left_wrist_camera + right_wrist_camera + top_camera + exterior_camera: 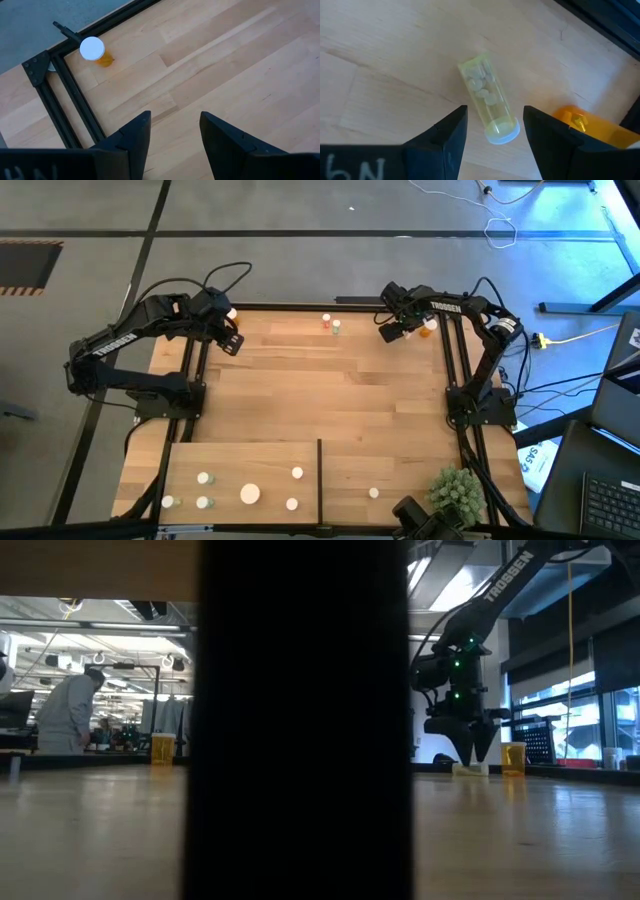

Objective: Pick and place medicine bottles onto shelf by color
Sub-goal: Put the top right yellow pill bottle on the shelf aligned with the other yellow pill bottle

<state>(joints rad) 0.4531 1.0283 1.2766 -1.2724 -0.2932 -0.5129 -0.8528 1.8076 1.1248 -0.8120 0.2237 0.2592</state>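
Note:
A greenish-yellow medicine bottle (485,100) lies on its side on the table near the far right corner. My right gripper (495,109) is open and points down over it, one finger on each side of its white cap end, apart from it. An orange bottle (587,125) is just beyond. My left gripper (175,116) hangs open above the far left of the table; an upright orange bottle (93,51) stands ahead of it by the frame corner. Two more bottles (330,324) stand at the far edge. The shelf (400,465) lies at the near edge and bears several bottles.
The dark divider (319,478) stands at the shelf's right end; several bottles stand left of it, one (374,493) to its right. A spiky green plant ball (455,490) sits at the near right corner. Black frame rails (75,95) border the table. A person (70,710) is in the room behind.

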